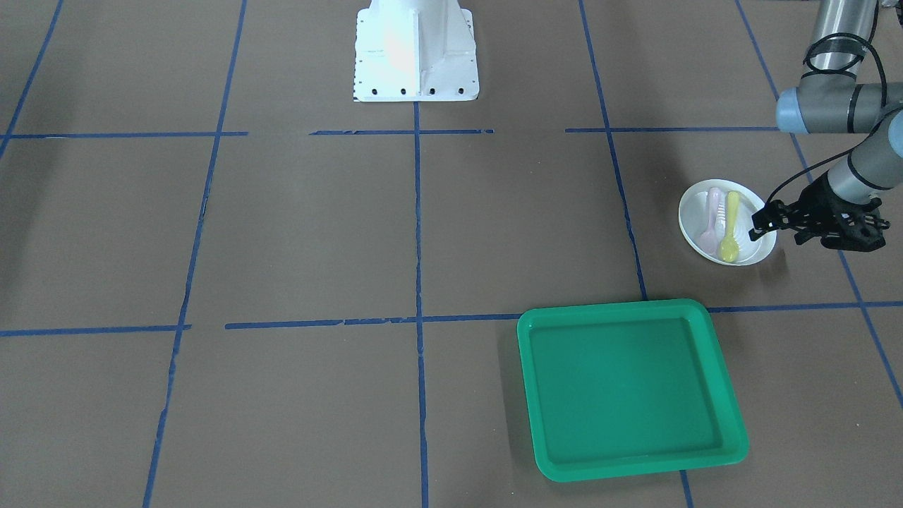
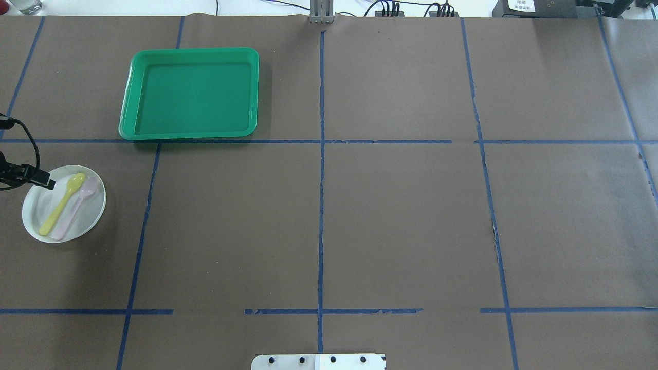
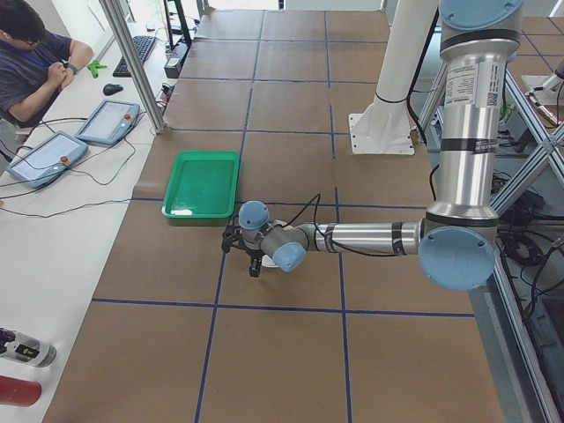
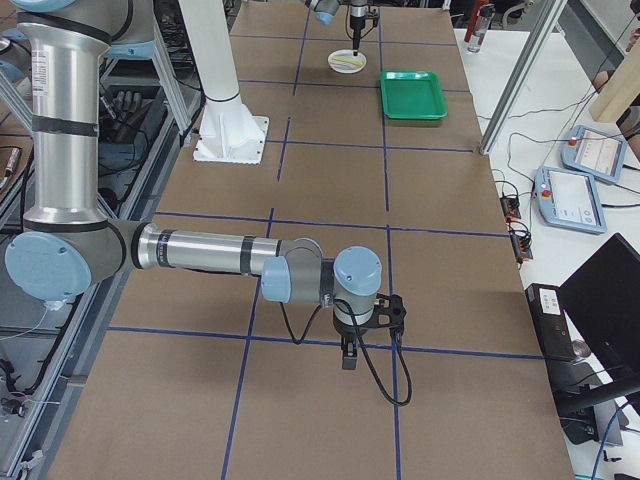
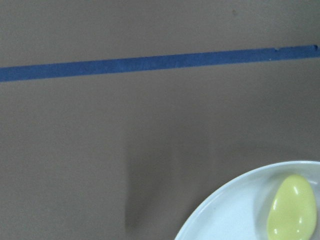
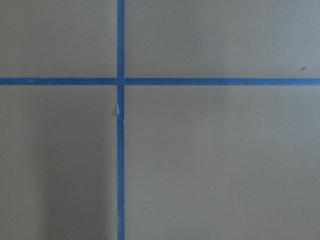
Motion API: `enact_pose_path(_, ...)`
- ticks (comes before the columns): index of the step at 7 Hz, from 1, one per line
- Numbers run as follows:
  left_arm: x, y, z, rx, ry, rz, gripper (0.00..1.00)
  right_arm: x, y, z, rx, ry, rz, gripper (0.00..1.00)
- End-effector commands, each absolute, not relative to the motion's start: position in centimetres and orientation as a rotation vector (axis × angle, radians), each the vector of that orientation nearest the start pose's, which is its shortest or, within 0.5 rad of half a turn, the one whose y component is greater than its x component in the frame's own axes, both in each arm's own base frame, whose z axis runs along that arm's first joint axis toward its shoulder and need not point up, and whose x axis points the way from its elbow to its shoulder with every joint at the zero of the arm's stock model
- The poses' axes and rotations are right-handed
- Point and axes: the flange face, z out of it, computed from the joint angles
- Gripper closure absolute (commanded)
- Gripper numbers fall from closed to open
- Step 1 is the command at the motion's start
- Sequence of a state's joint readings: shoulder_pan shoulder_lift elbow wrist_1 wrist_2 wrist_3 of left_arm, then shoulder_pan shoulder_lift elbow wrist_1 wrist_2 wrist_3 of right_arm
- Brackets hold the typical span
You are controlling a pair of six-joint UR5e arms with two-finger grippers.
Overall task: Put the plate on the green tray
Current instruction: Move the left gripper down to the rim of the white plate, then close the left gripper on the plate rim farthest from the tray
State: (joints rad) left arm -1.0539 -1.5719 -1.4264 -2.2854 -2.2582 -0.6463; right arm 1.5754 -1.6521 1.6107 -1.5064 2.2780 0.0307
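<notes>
The small white plate point(image 1: 695, 212) lies flat on the brown table at the robot's left, and it also shows in the overhead view point(image 2: 38, 208). It holds a yellow spoon point(image 1: 731, 227) and a pink spoon point(image 1: 711, 220). My left gripper point(image 1: 758, 226) points down over the plate's outer rim with its jaws open; I cannot tell whether it touches the plate. The left wrist view shows the plate's rim point(image 5: 220, 200) and the yellow spoon's bowl point(image 5: 292, 207). The green tray point(image 1: 628, 384) lies empty beyond the plate. My right gripper point(image 4: 347, 360) shows only in the right side view, empty, and I cannot tell whether it is open or closed.
Blue tape lines point(image 2: 321, 154) divide the brown table into squares. The robot's white base point(image 1: 416, 49) stands at the table's near middle. Operators' tablets point(image 3: 79, 141) lie on a side desk beyond the tray.
</notes>
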Motion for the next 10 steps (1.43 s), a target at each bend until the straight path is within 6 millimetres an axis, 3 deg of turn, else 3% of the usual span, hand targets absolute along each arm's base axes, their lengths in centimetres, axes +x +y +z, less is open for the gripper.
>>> enact_pose_path(1, 19.4, -48.1, 65.7, 0.087, 0.856, 0.076, 0.18, 7.1, -45.8, 67.6, 0.013, -0.707, 0.026, 0.00)
enact_pose_path(6, 20.6, -47.6, 65.8, 0.073, 0.856, 0.100, 0.18, 7.1, -45.8, 67.6, 0.013, -0.707, 0.026, 0.00)
enact_pose_path(8, 20.6, -47.6, 65.8, 0.074, 0.857, 0.102, 0.71, 7.1, -45.8, 67.6, 0.013, -0.707, 0.026, 0.00)
enact_pose_path(10, 20.4, -47.0, 66.2, 0.083, 0.859, 0.154, 1.00, 7.1, -45.8, 67.6, 0.013, -0.707, 0.026, 0.00)
